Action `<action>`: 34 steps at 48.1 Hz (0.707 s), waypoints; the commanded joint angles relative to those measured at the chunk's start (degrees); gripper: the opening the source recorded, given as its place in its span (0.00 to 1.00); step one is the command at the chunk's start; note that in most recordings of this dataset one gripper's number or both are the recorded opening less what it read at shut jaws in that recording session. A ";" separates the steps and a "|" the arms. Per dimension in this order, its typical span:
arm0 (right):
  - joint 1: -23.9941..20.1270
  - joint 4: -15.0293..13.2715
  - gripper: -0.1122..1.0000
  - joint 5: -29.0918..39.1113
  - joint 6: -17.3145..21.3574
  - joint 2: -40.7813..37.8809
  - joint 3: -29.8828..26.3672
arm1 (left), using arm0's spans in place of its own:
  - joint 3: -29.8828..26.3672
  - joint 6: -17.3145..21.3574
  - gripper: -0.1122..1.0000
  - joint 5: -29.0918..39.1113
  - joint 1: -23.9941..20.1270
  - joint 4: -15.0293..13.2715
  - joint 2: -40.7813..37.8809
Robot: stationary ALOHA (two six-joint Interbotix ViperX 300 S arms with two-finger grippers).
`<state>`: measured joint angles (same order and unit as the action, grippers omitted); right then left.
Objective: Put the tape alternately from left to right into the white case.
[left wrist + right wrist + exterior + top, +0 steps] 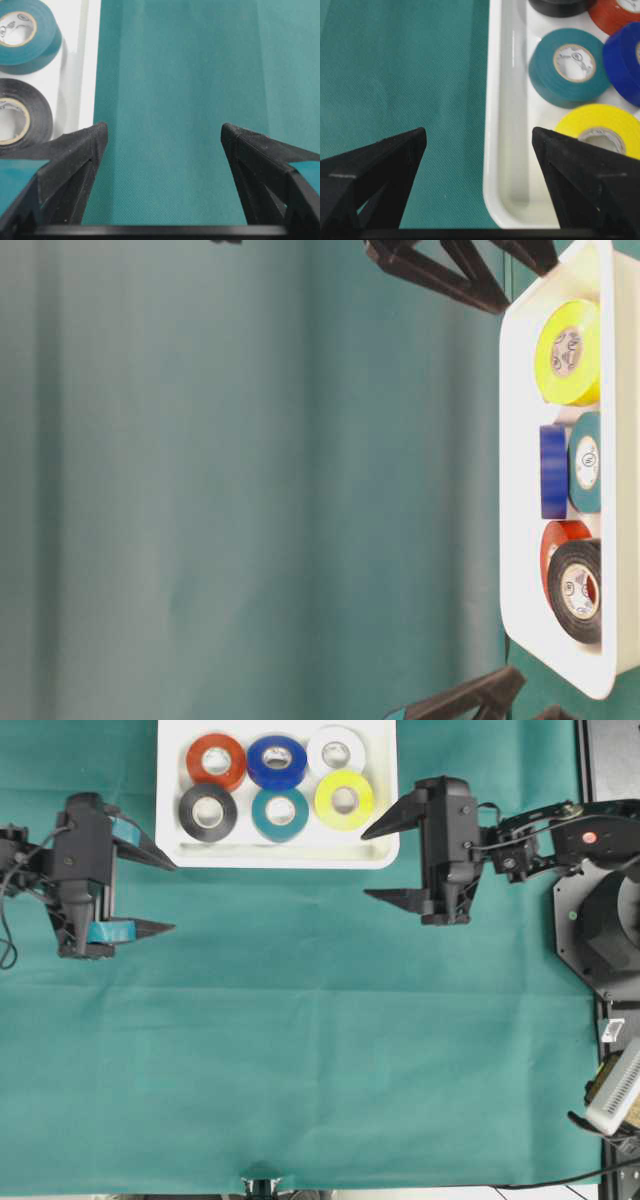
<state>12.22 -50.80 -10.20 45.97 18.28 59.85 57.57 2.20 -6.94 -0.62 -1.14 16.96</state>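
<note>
Near edge of the green surface (300, 1050) bare, nothing left to fetch there. Mid-field: left gripper (165, 898) and right gripper (372, 865) flank the case's front corners, both with jaws spread wide and nothing between them. Far side: white case (290, 855) holds all six rolls in two rows. Front row: black (208, 812), teal (280, 812), yellow (344, 798). Back row: red (215, 761), blue (277, 761), white (336, 749). Blue leans partly onto teal, by the right wrist view. Judgement: loading looks complete; no roll outside the case; only arm retreat seems left.
</note>
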 commanded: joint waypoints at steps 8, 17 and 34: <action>-0.18 0.18 0.81 2.11 0.00 4.04 1.05 | 2.29 0.00 0.98 -0.18 0.18 -0.09 4.83; -0.09 0.18 0.81 2.46 0.00 6.68 2.55 | 5.01 0.00 0.98 -0.09 0.18 -0.09 8.79; -0.09 0.18 0.81 2.37 0.35 9.40 4.66 | 9.40 0.00 0.98 -0.09 0.18 -0.09 16.70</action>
<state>12.22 -50.80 -7.56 46.14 26.81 64.78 66.71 2.20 -6.77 -0.53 -1.14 31.46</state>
